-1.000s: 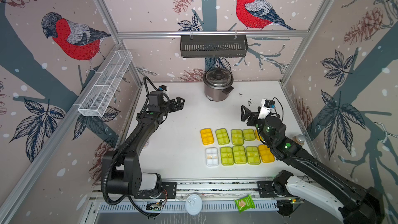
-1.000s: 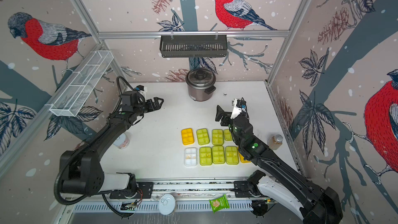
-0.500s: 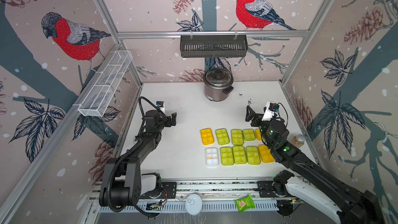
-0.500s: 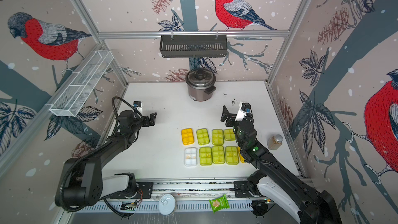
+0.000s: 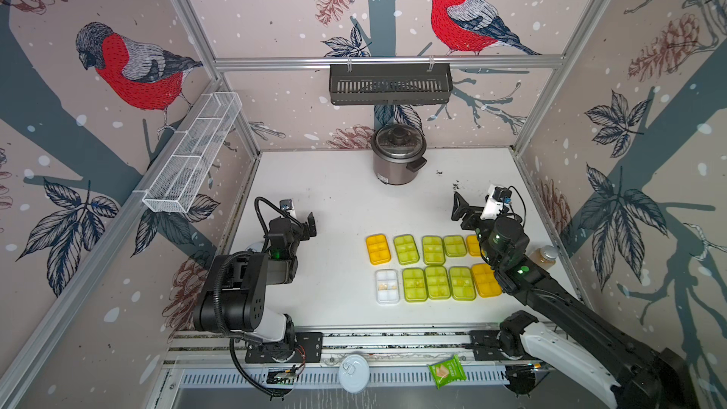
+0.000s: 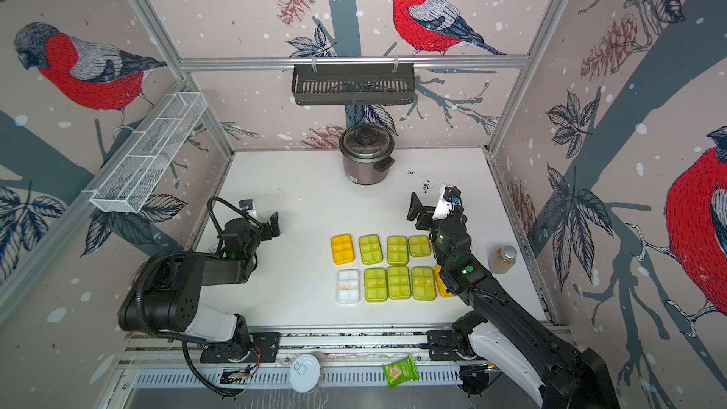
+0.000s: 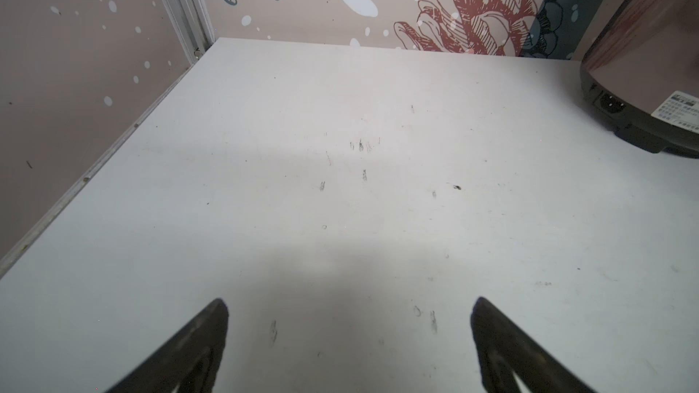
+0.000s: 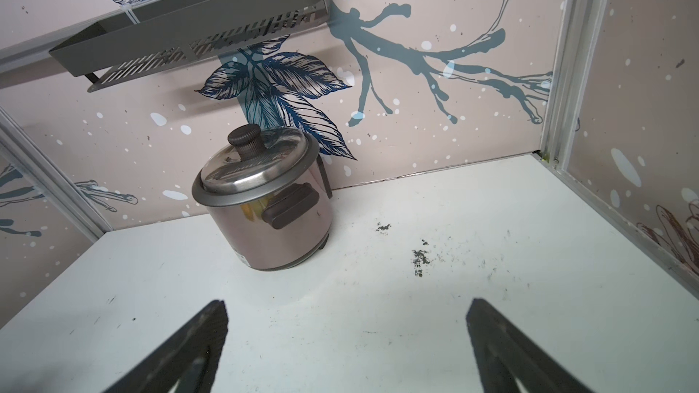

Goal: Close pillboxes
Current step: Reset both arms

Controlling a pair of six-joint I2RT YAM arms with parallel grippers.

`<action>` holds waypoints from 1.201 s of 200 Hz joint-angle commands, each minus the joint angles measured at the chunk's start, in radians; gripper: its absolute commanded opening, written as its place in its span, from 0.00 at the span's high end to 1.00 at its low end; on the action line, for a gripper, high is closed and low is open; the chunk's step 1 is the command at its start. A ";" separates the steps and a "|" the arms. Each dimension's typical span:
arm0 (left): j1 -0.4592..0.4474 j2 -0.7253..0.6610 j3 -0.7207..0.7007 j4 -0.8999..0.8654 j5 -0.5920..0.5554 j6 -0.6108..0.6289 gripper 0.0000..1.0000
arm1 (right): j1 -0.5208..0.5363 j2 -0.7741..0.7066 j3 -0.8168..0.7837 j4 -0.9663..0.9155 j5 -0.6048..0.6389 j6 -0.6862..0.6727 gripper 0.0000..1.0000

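Several pillboxes lie flat in two rows on the white table, seen in both top views, with lime-green, orange-yellow and clear lids down. The back row's right end is partly hidden behind my right arm. My left gripper hovers open well to the left of the rows. The left wrist view shows only bare table between its fingertips. Behind the rows' right end, my right gripper is open and empty. It points toward the back wall. Neither gripper touches a pillbox.
A metal rice cooker stands at the back centre. An amber bottle sits by the right wall. On the front ledge lie a round can lid and a green snack packet. A wire basket and a dark shelf hang on the walls.
The left arm has folded back, bringing its gripper toward the front and lower. The right gripper has drifted slightly to the right. Both stayed open. The pillboxes have not moved.
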State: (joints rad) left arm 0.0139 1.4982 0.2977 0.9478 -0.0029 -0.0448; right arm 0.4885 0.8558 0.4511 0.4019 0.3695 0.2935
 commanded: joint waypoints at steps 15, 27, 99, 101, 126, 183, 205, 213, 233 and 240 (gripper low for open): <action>-0.003 0.002 -0.003 0.141 -0.015 0.015 0.01 | -0.058 0.069 -0.066 0.132 0.008 -0.194 0.00; -0.005 0.000 -0.003 0.138 -0.018 0.015 0.02 | -0.108 0.126 -0.116 0.230 -0.017 -0.258 0.00; -0.038 -0.001 -0.003 0.138 -0.108 0.017 0.01 | -0.349 0.438 -0.336 0.819 -0.284 -0.377 0.00; -0.038 -0.001 -0.003 0.138 -0.109 0.017 0.02 | -0.352 0.444 -0.338 0.826 -0.296 -0.379 0.00; -0.038 0.000 -0.003 0.139 -0.110 0.017 0.02 | -0.376 0.583 -0.377 1.040 -0.171 -0.314 0.00; -0.040 0.000 -0.003 0.139 -0.113 0.019 0.02 | -0.465 0.657 -0.229 0.837 -0.197 -0.223 0.00; -0.051 0.002 -0.005 0.144 -0.138 0.020 0.02 | -0.458 0.651 -0.219 0.814 -0.182 -0.221 0.00; -0.057 0.002 -0.006 0.149 -0.153 0.021 0.01 | -0.458 0.642 -0.213 0.787 -0.186 -0.216 0.00; -0.077 0.004 -0.015 0.168 -0.202 0.028 0.01 | -0.459 0.645 -0.214 0.790 -0.185 -0.216 0.00; -0.083 0.004 -0.017 0.174 -0.213 0.029 0.02 | -0.459 0.646 -0.215 0.795 -0.185 -0.216 0.00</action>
State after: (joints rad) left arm -0.0521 1.4998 0.2893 1.0412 -0.1482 -0.0402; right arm 0.0280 1.5055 0.2302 1.2022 0.1768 0.0574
